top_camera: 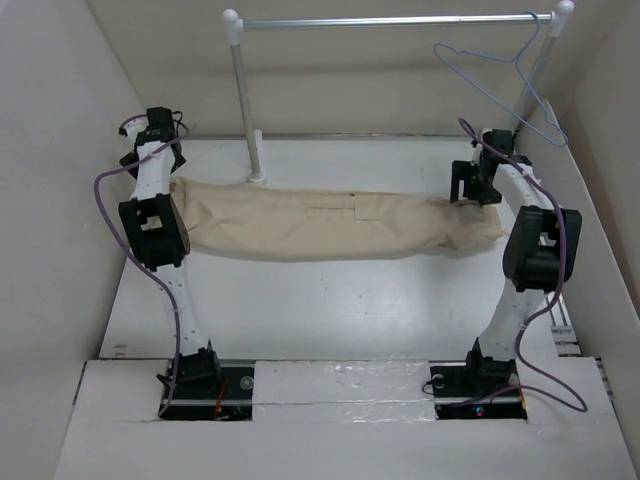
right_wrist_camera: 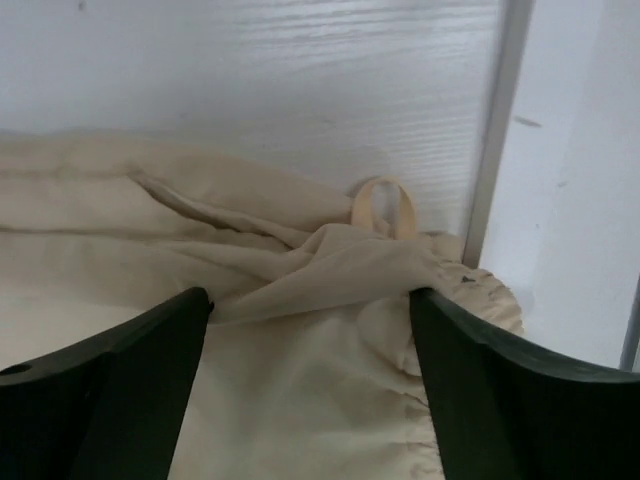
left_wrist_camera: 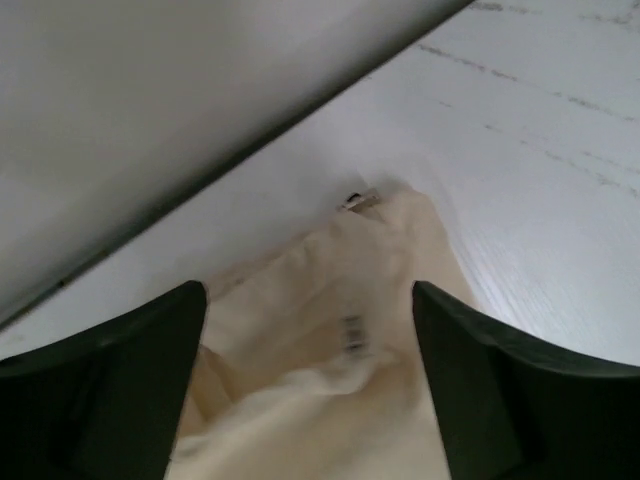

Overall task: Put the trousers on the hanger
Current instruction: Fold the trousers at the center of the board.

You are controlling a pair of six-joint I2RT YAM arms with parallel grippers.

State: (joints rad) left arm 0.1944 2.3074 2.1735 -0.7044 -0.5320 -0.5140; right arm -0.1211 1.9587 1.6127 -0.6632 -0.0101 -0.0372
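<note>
Trousers (top_camera: 320, 222) looked soft, light, floppy; would sag between holds. Best grip: bunched ends. Left gripper (left_wrist_camera: 308, 300), right gripper (right_wrist_camera: 310, 300) stood wide-jawed above them, clamping nothing.

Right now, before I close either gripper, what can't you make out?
- Trousers ends: top view, covered by the left arm and right arm.
- Whether left gripper or right gripper touches the cloth: wrist views, finger undersides hidden.
- Dark tag: left wrist view, blurred.
- Hanger hook on the rack bar: top view, wire too thin.
</note>
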